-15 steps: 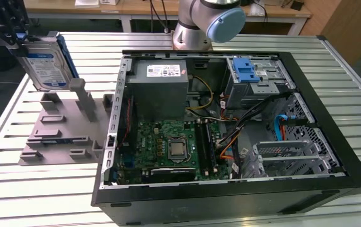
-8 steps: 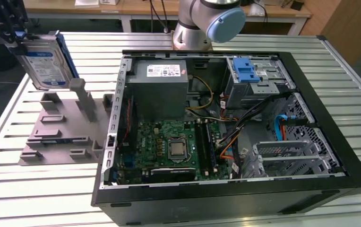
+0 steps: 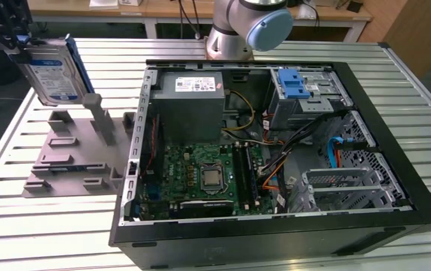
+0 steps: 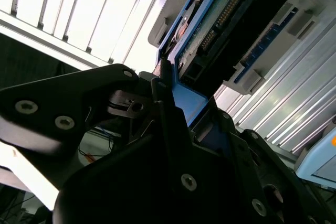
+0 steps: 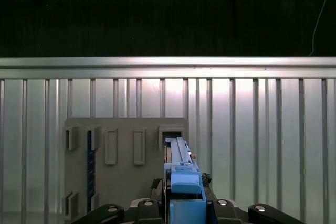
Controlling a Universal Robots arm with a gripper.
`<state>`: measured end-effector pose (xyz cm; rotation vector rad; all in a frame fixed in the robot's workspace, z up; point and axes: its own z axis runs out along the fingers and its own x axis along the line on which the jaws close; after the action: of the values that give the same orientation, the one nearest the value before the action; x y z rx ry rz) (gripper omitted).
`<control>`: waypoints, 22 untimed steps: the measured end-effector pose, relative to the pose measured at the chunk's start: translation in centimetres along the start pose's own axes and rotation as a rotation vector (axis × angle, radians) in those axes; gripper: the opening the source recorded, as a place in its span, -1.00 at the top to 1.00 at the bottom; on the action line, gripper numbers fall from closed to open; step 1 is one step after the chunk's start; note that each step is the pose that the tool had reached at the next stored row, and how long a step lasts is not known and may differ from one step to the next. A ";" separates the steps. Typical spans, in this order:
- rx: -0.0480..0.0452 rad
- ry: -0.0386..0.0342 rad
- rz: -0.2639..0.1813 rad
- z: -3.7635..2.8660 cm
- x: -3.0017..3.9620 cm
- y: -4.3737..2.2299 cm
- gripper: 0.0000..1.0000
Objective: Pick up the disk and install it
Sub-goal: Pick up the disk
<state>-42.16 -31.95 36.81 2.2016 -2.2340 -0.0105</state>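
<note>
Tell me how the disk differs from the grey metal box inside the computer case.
The disk is held aloft by the gripper, tilted on edge; the box sits mounted inside the case. The disk is smaller and framed in blue; the box is bare grey. The disk's label covers most of its face; the box's sticker is small. Both are rectangular and metal.

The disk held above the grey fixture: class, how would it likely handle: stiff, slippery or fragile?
Probably stiff: the disk hangs flat from the jaws without sagging. Its metal body suggests weight. The exposed connector in the second wrist view looks fragile.
</note>
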 end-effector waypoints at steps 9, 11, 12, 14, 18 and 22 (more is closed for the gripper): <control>0.0000 0.0000 0.000 -0.55 -0.07 0.01 0.27; 0.0001 0.0000 0.000 -0.66 -0.08 0.01 0.27; -0.0001 0.0000 0.000 -0.72 -0.08 0.01 0.27; 0.0000 0.0000 0.000 -0.82 -0.09 0.01 0.27; 0.0000 0.0000 0.000 -1.03 -0.10 0.01 0.27; -0.0001 0.0000 0.000 -1.30 -0.11 0.01 0.27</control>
<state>-42.16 -31.84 38.11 2.2016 -2.2339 -0.0106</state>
